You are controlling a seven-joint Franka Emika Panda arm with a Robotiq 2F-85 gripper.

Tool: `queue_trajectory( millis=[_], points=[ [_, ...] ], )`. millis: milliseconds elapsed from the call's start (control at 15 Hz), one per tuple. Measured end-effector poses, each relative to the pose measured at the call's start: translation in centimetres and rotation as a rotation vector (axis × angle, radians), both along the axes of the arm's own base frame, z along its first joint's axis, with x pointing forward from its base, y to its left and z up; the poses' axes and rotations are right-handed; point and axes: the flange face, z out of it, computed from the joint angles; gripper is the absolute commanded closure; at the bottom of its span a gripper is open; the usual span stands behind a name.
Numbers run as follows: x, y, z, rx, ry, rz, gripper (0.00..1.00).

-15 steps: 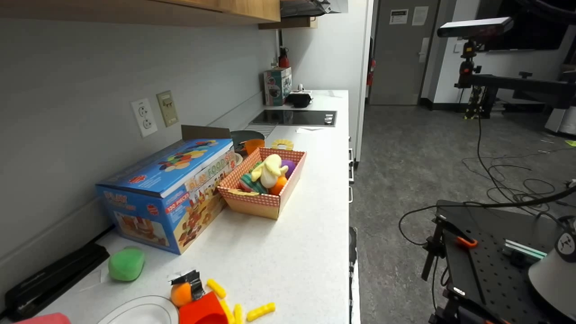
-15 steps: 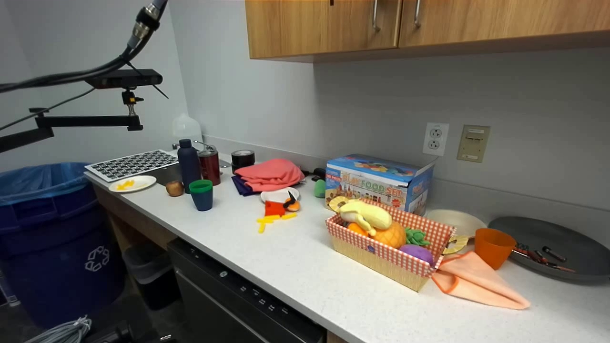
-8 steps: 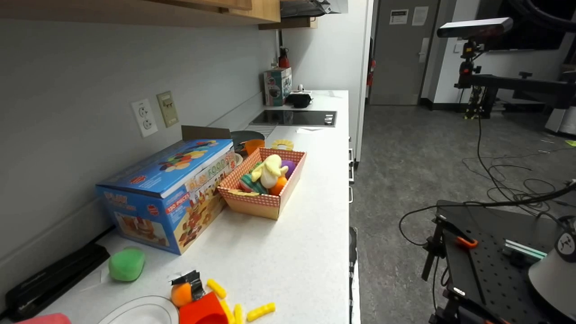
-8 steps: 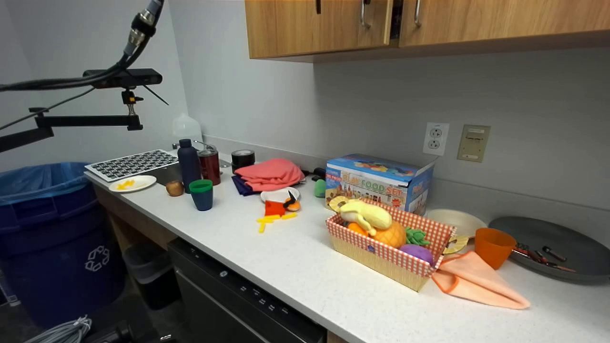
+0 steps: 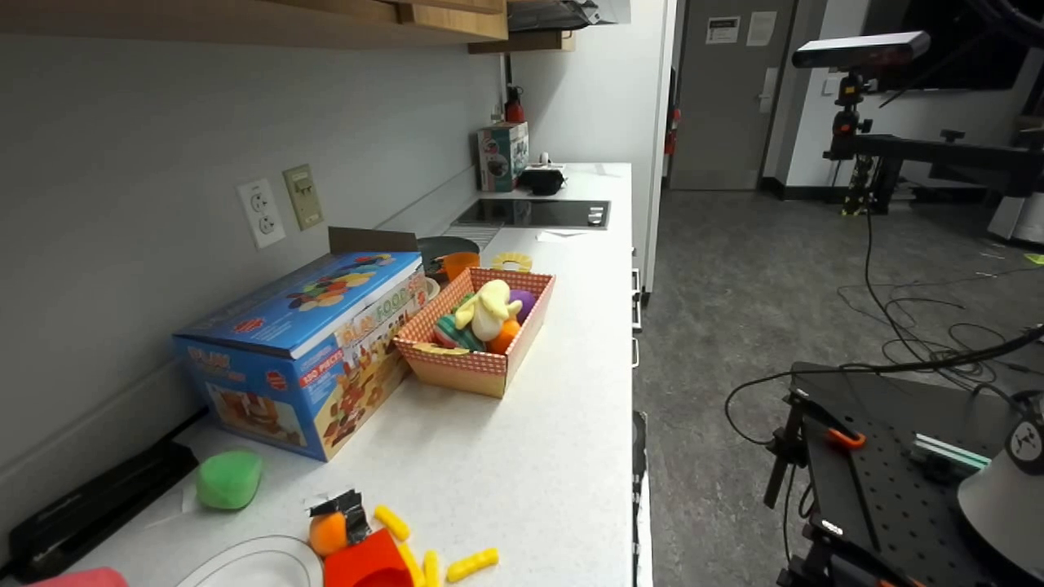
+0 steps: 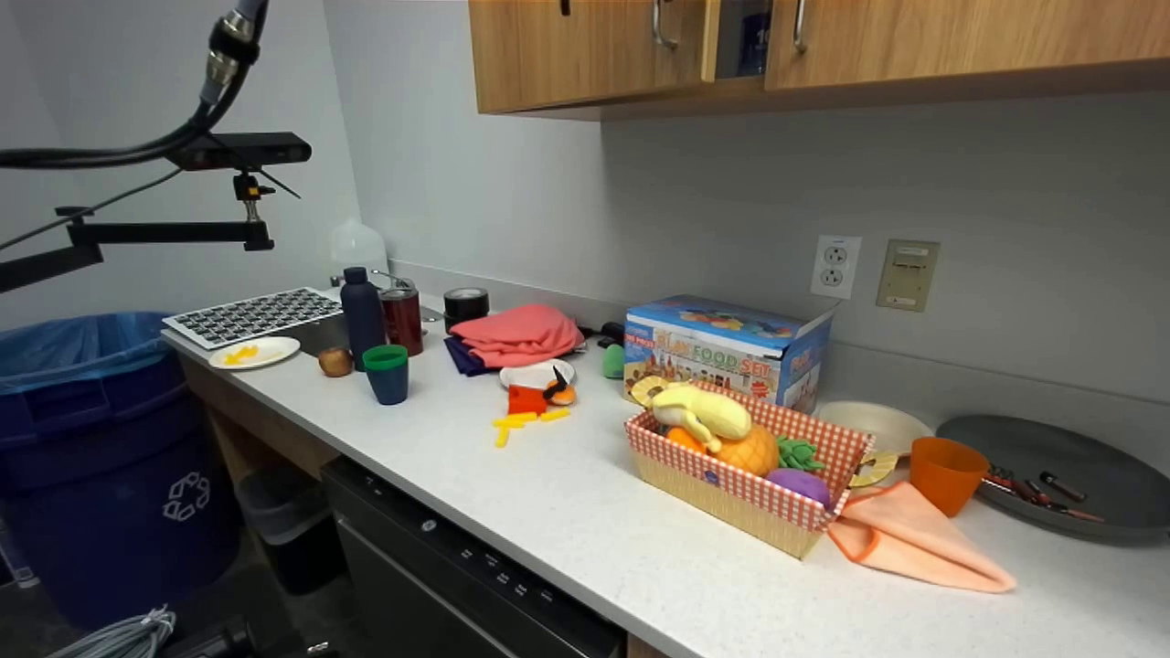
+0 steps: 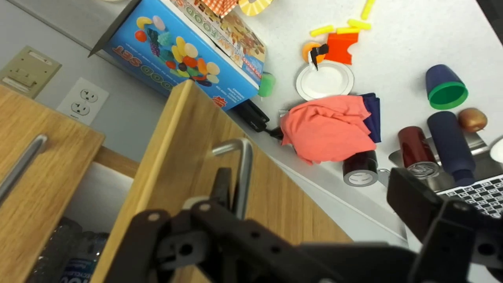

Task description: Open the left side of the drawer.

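The gripper (image 7: 312,182), held high over the surface (image 6: 567,484), is spread wide, one finger (image 7: 223,184) tucked between the left cabinet door (image 7: 275,204) and its handle (image 7: 245,169). The door stands ajar; below, a box (image 6: 713,352) reads "PLAY FOOD SET". Only the wrist view shows the gripper, only an exterior view the robot's base (image 5: 1001,497).

“PLAY FOOD SET” runs across the blue cardboard box (image 6: 727,355) on the white counter (image 6: 548,498); a white three-arrow recycling sign (image 6: 186,497) marks the dark blue plastic bin (image 6: 101,512); “RECYC” shows on the blue label (image 7: 78,268) of a clear plastic bottle (image 7: 92,244); two paper notices (image 5: 723,30) on the grey door (image 5: 730,122) are too small to read.
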Motion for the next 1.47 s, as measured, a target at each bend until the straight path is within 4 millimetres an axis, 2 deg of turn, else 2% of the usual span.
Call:
queue_trajectory(
  millis=[667, 1067, 1467],
  points=[
    [-2.5, -0.3, -1.1, 0.203, -0.073, 0.004, 0.0],
    [-5.4, -0.4, -1.4, 0.275, -0.076, -0.001, 0.0],
    [-8.1, 0.4, -1.8, 0.298, -0.11, -0.023, 0.0]
  ],
)
